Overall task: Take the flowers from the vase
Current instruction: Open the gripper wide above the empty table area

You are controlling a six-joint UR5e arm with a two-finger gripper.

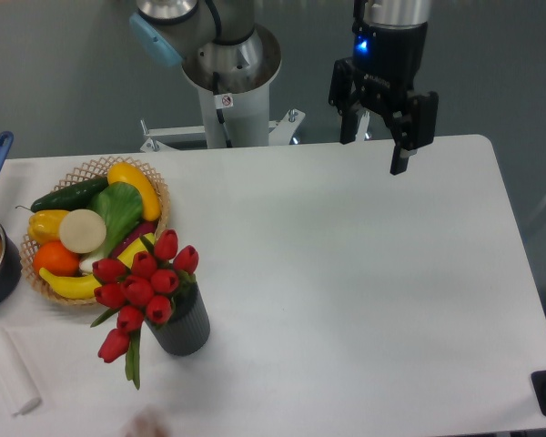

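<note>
Your flowers sit in the vase at the table's front left, touching the wicker basket; your gripper hangs well apart over the far right edge, jaws spread wide, holding nothing.

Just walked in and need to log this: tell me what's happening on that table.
A single robot arm is set to lift the flowers out of the vase. Nothing is held yet: the gripper hangs open above the table's far edge, well away from the bunch. The red tulips stand in the dark vase beside a wicker basket of fruit and vegetables.
</note>
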